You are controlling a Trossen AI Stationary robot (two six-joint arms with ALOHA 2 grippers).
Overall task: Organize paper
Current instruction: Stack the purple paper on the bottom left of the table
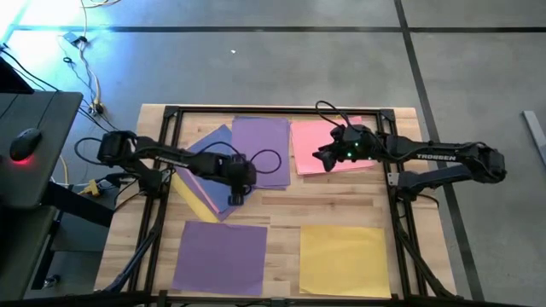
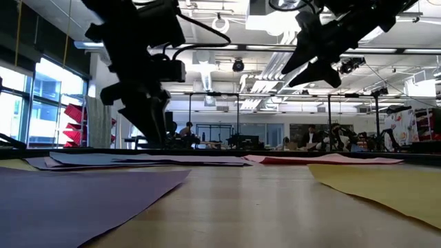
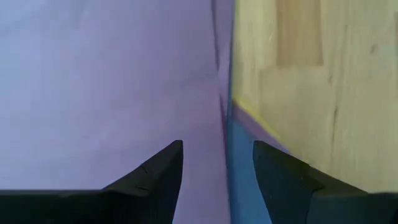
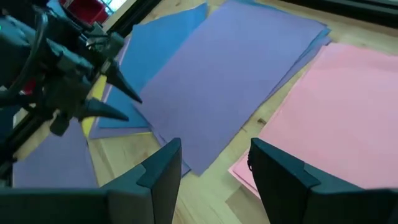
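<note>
"TROSSEN" lettering marks right arm (image 1: 448,157); both claws spread, left claw (image 1: 236,197) over paper (image 1: 260,152).

Around me the floor (image 1: 281,68) is grey concrete, crossed by dark seams. My counter (image 1: 281,213) is pale wood planks in a black frame. To my left stands a dark desk (image 1: 38,145) carrying a mouse (image 1: 26,143) that glows red, with loose cables (image 1: 85,60) trailing on the floor beside it. Looking level across, I see a big open hall: tall windows (image 2: 27,103) bright with daylight, white ceiling ducts and strip lights (image 2: 227,48), red bins (image 2: 74,124), and people (image 2: 186,131) seated far off at workbenches.
</note>
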